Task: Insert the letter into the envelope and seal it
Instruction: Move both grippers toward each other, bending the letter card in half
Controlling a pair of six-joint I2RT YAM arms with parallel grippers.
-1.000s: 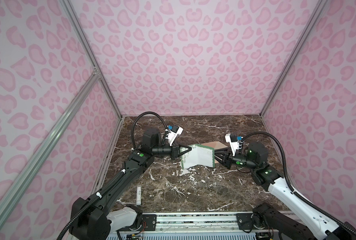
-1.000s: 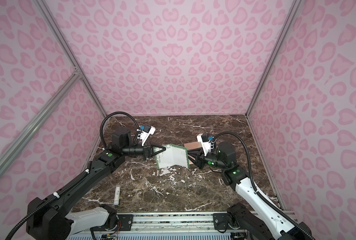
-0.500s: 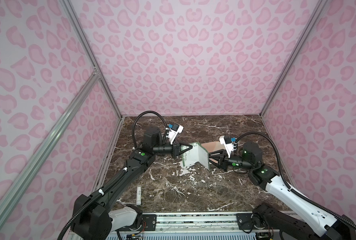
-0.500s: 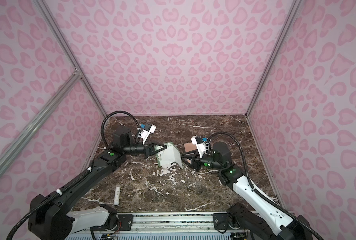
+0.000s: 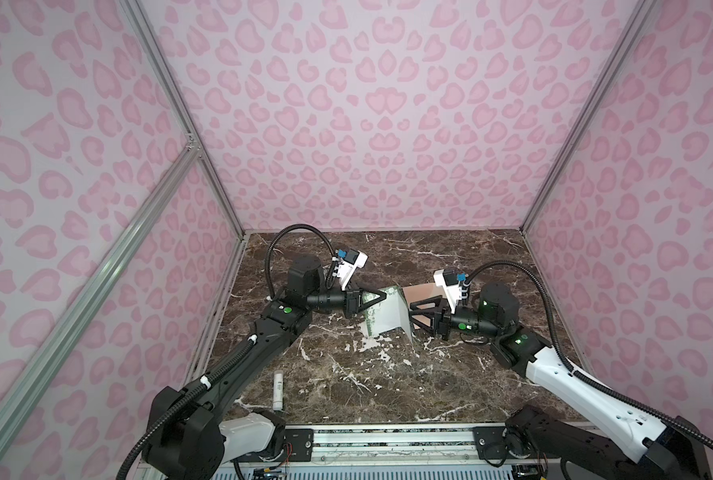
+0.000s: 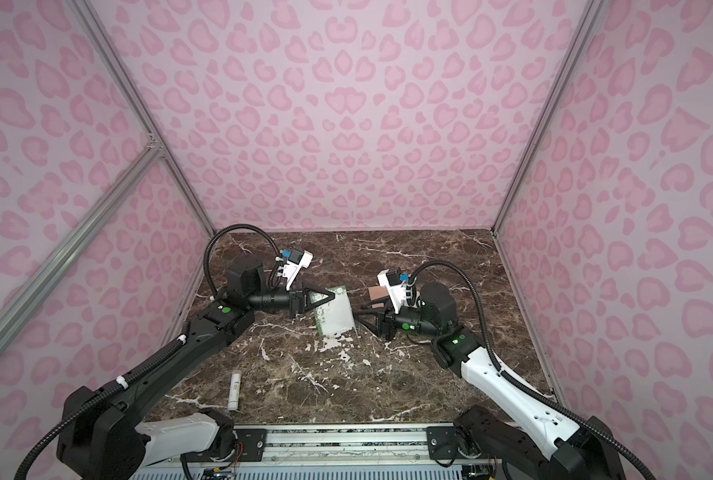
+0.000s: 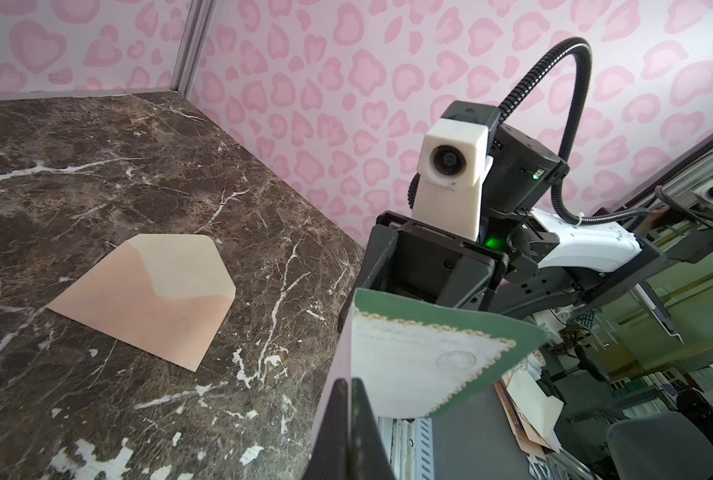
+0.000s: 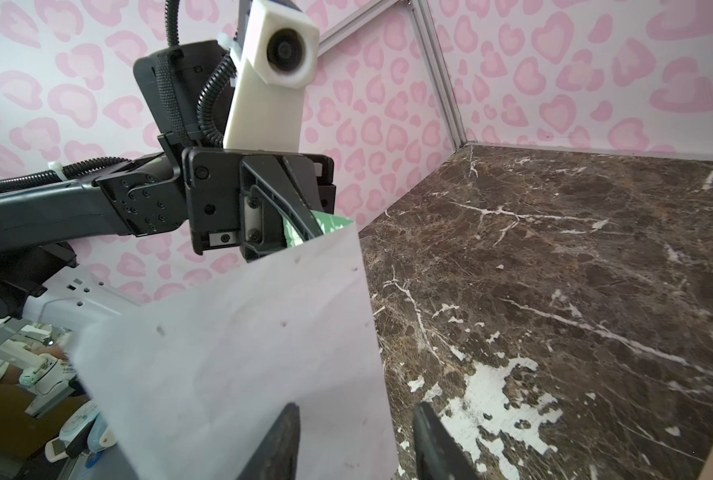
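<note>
Left hand [image 5: 379,296] is clamped on the letter [image 5: 388,311] and holds it up on edge, mid-bench, off the flat. In the left wrist view its fingers [image 7: 340,415] sit pressed together with the card coming out between them. A large part of the printed face with the green border shows there. The grip point itself is hidden by the fingers.

Right hand [image 5: 415,316] is just beside the letter's far edge with its jaws apart. In the right wrist view the fingers [image 8: 282,444] are spread. The plain back of the letter [image 8: 242,353] fills the foreground and its edge falls in the gap. No squeeze is visible. The bottom of the card is cut off by the frame there.

I cannot tell whether the letter's lower edge touches the bench [image 5: 388,395]. Both top views are too small at that spot.

The envelope [image 7: 151,299] lies flat on the bench behind the letter, flap open and pale inside up. It is fully seen only from the left wrist. In both top views it is mostly covered by the right hand and its camera block, with just peach strips showing [image 6: 377,294].

The glue stick [image 5: 278,390] lies near the front left of the bench, well apart from both hands. Its label is unreadable.
</note>
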